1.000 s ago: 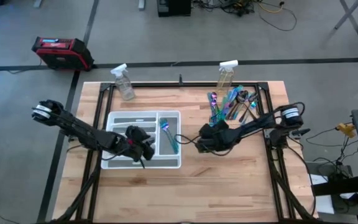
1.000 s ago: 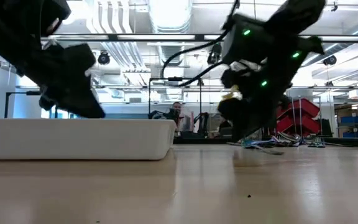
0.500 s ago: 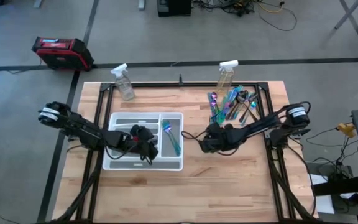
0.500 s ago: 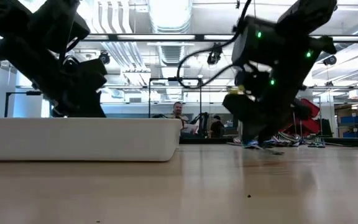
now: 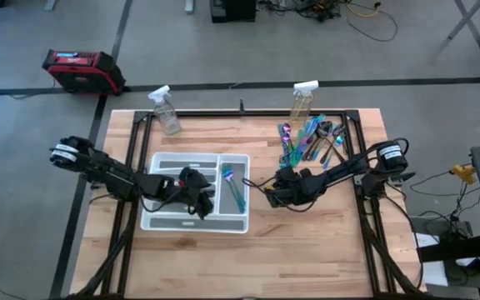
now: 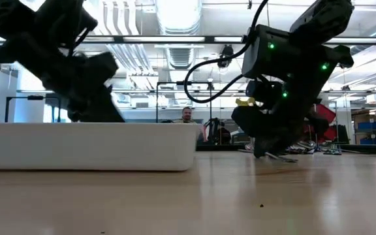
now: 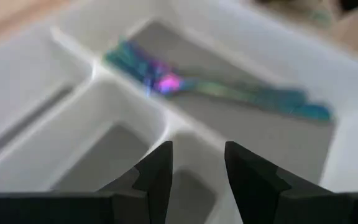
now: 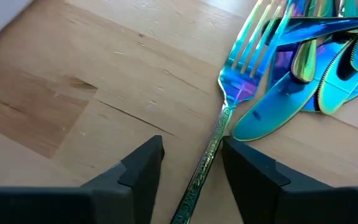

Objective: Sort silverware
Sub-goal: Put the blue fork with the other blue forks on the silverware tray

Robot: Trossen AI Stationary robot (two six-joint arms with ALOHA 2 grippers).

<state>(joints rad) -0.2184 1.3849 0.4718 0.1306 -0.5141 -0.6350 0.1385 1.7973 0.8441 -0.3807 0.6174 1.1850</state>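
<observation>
A wooden table (image 5: 248,250) carries the whole scene, ringed by a dark frame. On its left half, a white divided tray (image 5: 158,218) is set down, and the left gripper (image 5: 197,190) is held low over the tray's middle. Its fingers (image 7: 156,174) are seen parted in the left wrist view, with only the tray's dividers between them and nothing gripped. In the tray's long right-hand compartment a few iridescent teal and purple utensils (image 5: 234,185) are already laid; the other compartments appear bare, as far as can be made out.

Toward the table's far right corner, the unsorted heap of silverware (image 5: 311,137) is spread: forks, spoons and knives in teal, blue and purple, with a few dark pieces among them. The heap is judged to hold most of the set, so the sorting is taken to be at an early stage, with much left to move.

The right gripper (image 5: 283,193) is lowered to the table just in front of the heap, between it and the tray. In the right wrist view its fingers (image 8: 143,163) are seen standing apart on either side of the handle of a teal fork (image 8: 241,68), which lies flat on the wood. The handle is straddled but not yet pinched.

Two clear spray bottles (image 5: 166,110) are stood at the table's far edge, apart from the work.
</observation>
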